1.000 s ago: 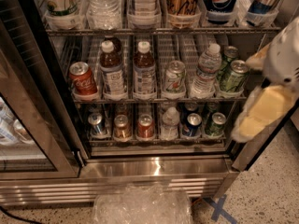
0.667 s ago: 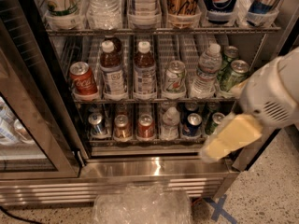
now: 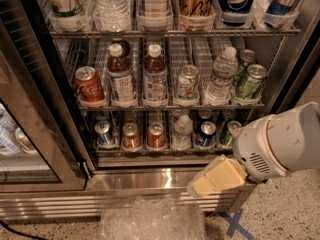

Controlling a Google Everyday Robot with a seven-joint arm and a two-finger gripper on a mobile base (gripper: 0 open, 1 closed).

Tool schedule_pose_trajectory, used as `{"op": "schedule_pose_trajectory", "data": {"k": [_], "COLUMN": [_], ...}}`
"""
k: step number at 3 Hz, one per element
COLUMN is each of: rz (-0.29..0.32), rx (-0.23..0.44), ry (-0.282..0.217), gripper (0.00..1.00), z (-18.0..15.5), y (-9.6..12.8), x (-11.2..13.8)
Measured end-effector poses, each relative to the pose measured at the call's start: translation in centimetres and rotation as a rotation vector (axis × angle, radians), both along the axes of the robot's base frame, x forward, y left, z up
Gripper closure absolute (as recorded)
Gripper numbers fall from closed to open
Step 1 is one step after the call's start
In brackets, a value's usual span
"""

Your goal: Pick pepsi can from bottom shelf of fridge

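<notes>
The fridge [image 3: 59,99] stands open, and its bottom shelf [image 3: 167,151] holds a row of small cans. The pepsi can [image 3: 205,134], dark navy with a silver top, stands second from the right, between a small water bottle [image 3: 182,132] and a green can [image 3: 227,133]. My gripper [image 3: 200,185], with pale yellow pads on a white arm [image 3: 282,143], is low at the right. It is in front of the steel sill, below and slightly right of the pepsi can, and is not touching it. It holds nothing that I can see.
On the bottom shelf are also a paler blue-and-silver can [image 3: 104,132], a copper can [image 3: 131,136] and a red can [image 3: 156,135]. The rack above holds a Coca-Cola can [image 3: 89,85], tea bottles and green cans. The glass door [image 3: 22,149] at left is shut. A crumpled clear plastic bag [image 3: 150,219] lies on the floor.
The arm has swung down and left from the right edge. The gripper has dropped from beside the middle rack to below the bottom shelf. The cans have not moved.
</notes>
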State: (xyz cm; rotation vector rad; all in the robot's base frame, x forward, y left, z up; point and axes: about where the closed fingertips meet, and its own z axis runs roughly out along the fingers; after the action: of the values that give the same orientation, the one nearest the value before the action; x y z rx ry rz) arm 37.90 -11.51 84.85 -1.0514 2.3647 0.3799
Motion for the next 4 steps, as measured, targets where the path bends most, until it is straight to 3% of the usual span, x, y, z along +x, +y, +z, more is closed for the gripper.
{"op": "schedule_pose_trajectory", "data": {"k": [1, 2, 3, 4], "rz": [0.0, -0.03, -0.136, -0.256], "rx": [0.0, 0.056, 0.191, 0.281], "ry": [0.0, 0.001, 0.073, 0.154], "gripper": [0.0, 0.0, 0.0, 0.0], "z": [0.0, -2.1, -7.6, -13.1], "y": [0.0, 1.4, 4.5, 7.5], "x": [0.0, 0.0, -1.8, -3.5]}}
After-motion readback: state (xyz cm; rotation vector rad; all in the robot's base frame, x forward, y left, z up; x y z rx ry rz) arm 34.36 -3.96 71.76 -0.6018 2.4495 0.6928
